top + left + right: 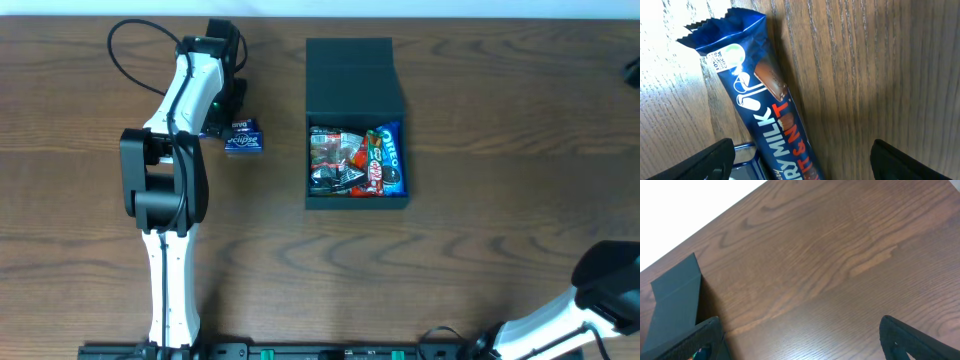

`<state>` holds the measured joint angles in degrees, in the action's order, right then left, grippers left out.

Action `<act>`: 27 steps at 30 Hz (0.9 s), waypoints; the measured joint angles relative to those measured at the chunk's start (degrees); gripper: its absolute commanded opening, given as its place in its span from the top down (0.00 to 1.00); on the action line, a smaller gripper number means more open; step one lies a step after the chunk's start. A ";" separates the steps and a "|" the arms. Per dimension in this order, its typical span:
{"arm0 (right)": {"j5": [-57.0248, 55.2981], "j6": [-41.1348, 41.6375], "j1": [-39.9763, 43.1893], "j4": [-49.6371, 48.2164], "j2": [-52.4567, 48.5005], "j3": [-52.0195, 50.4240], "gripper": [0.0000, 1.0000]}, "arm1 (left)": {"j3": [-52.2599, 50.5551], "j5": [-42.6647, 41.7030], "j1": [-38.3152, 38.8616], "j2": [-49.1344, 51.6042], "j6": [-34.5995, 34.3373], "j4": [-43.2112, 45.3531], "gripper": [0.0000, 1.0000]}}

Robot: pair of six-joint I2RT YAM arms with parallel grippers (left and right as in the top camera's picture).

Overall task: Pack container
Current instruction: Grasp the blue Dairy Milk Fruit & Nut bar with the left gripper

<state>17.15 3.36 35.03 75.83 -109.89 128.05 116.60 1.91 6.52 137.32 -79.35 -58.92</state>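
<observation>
Container (356, 120) sits well right of left gripper (222, 120), lid open.

Brown wood-grain table (480, 230); black cable (130, 40) looped at far-left edge.

- The container (355, 75) was a shallow, square, dark teal-black cardboard box, sitting on the wooden table a little right of centre, toward the far side.
- Its hinged lid lay open, folded back on the far side.
- Snack packets, one of them a blue Oreo pack, filled the open tray.
</observation>
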 measured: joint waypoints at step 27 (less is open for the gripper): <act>0.00 0.00 0.00 0.00 0.00 0.00 0.01 | -3.54 0.44 0.00 0.09 -0.15 0.90 0.22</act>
<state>17.15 3.36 35.03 75.83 -109.89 128.05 113.06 2.35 6.52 137.40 -79.50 -58.02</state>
